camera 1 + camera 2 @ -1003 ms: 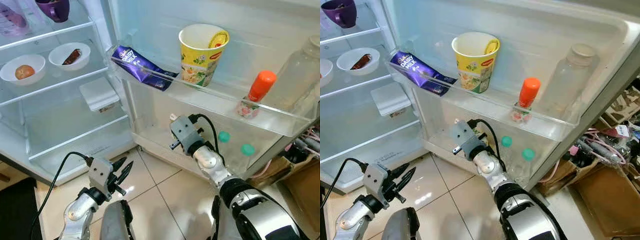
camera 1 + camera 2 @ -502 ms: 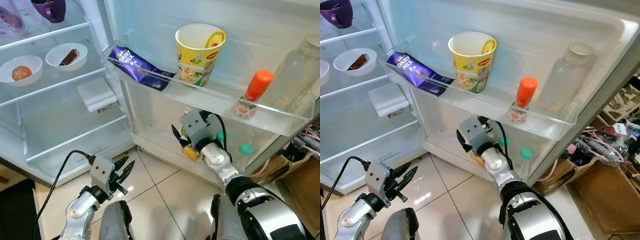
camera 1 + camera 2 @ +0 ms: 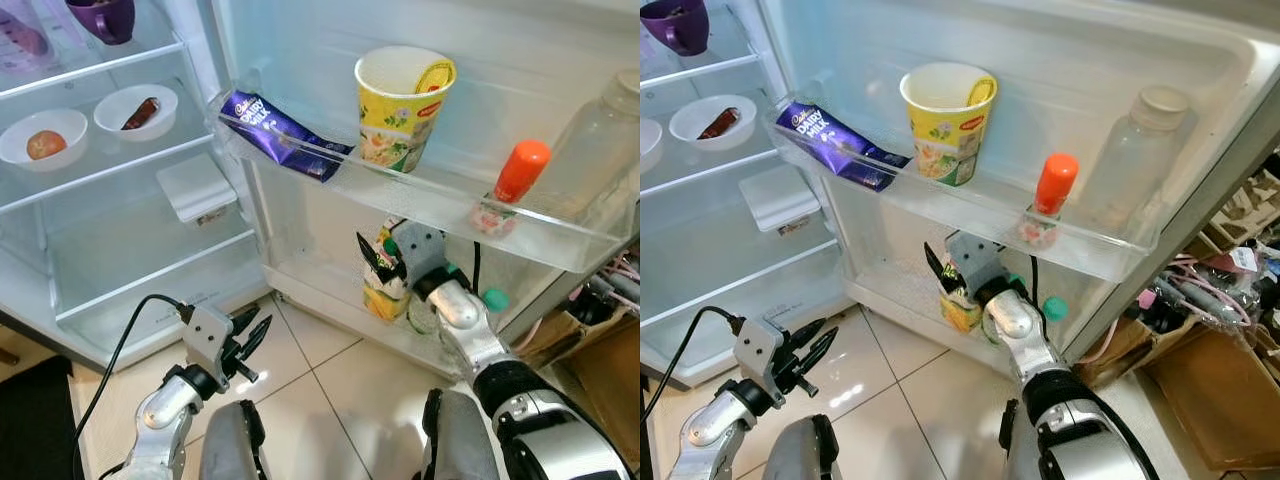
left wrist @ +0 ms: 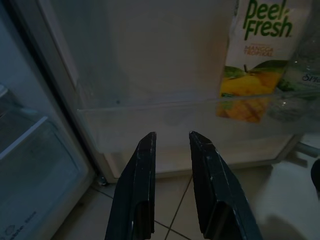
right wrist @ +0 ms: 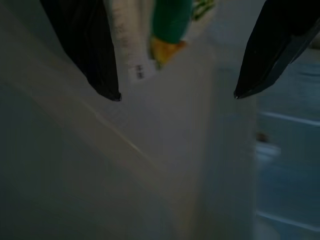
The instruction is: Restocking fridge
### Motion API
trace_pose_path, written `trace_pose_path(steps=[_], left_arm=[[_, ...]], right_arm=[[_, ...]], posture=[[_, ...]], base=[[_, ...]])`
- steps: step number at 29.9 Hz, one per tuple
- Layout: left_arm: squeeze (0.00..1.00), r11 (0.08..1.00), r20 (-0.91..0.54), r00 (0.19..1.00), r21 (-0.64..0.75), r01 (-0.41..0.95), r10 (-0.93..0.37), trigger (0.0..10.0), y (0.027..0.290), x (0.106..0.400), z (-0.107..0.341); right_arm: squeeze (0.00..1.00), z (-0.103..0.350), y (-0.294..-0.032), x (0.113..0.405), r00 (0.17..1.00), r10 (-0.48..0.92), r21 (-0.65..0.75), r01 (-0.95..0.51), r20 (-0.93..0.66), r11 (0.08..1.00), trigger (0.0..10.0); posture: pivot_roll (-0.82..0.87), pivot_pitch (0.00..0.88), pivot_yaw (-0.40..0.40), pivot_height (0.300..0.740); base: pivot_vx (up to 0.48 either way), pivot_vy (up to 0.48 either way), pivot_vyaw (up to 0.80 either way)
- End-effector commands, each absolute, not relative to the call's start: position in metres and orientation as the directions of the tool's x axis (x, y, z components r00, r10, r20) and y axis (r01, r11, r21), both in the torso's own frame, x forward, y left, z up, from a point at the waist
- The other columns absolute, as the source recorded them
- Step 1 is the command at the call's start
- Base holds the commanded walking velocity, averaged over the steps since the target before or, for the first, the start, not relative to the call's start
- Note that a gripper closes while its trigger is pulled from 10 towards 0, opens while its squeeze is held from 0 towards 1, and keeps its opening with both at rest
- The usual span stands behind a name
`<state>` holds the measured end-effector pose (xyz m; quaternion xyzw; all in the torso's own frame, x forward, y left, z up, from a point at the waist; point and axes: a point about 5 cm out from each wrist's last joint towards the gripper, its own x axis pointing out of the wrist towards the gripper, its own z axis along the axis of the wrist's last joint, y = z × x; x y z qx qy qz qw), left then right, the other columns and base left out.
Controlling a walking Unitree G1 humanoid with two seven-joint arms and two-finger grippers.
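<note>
A Peel Fresh mango juice carton (image 3: 383, 292) stands upright in the lower door shelf (image 3: 310, 280) of the open fridge. My right gripper (image 3: 378, 254) is at the carton's top, open. In the right wrist view its fingers (image 5: 95, 55) are spread wide, and the carton top (image 5: 167, 25) sits between them, close to one finger. My left gripper (image 3: 249, 335) hangs low over the tiled floor, open and holding nothing. It points at the door shelf and the carton (image 4: 255, 60).
The upper door shelf (image 3: 540, 240) holds a chocolate bar (image 3: 280, 133), a noodle cup (image 3: 400, 100), an orange-capped bottle (image 3: 517, 180) and a clear bottle (image 3: 598, 140). Green-capped bottles (image 3: 493, 298) stand beside the carton. Two bowls (image 3: 45, 140) sit on fridge shelves. Cardboard boxes (image 3: 600, 375) lie to the right.
My right gripper has moved right along the lower door shelf, and the carton has come partly into view, now upright beneath it. The left arm has barely moved.
</note>
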<state>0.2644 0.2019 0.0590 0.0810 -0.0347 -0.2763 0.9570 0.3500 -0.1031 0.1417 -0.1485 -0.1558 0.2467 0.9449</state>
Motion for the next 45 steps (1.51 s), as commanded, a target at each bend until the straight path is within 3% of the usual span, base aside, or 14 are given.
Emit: trace_pose_path(steps=[1,9,19,26,31,35,45], left_arm=[[0.0,0.832,-0.01,0.843,0.155,0.532,-0.538,10.0,0.2,0.261,0.051],[0.0,0.832,-0.007,0.842,0.151,0.534,-0.539,10.0,0.197,0.264,0.052],[0.0,0.828,-0.005,0.837,0.144,0.542,-0.547,10.0,0.191,0.269,0.051],[0.0,0.826,-0.006,0.834,0.137,0.547,-0.552,10.0,0.186,0.271,0.049],[0.0,0.824,-0.009,0.832,0.131,0.551,-0.555,10.0,0.182,0.272,0.047],[0.0,0.824,-0.011,0.831,0.125,0.553,-0.556,10.0,0.18,0.272,0.046],[0.0,0.821,-0.031,0.825,0.086,0.565,-0.565,10.0,0.163,0.27,0.036]], right_arm=[[0.0,0.145,-0.103,0.347,0.807,0.541,-0.354,-0.446,0.238,0.822,10.0],[0.0,0.147,-0.102,0.334,0.743,0.631,-0.335,-0.549,0.225,0.766,10.0],[0.0,0.14,-0.089,0.306,0.6,0.773,-0.243,-0.734,0.206,0.634,10.0],[0.0,0.125,-0.073,0.273,0.423,0.896,-0.138,-0.887,0.134,0.44,10.0],[0.0,0.115,-0.064,0.259,0.353,0.93,-0.097,-0.927,0.097,0.362,10.0],[0.0,0.107,-0.061,0.256,0.35,0.934,-0.089,-0.931,0.067,0.355,10.0],[0.0,0.061,-0.07,0.258,0.48,0.86,-0.055,-0.876,-0.169,0.478,10.0]], posture=[[0.03,0.178,0.002,0.304],[0.02,0.168,0.004,0.304],[0.01,0.15,0.008,0.304],[0.0,0.141,0.008,0.304],[0.0,0.133,0.01,0.304],[0.0,0.129,0.012,0.304],[-0.01,0.117,0.014,0.304]], base=[[0.0,0.0,0.0],[0.0,0.0,0.0],[0.0,0.0,0.0],[0.0,0.0,0.0],[0.0,0.0,0.0],[0.0,0.0,0.0],[0.0,0.0,0.0]])
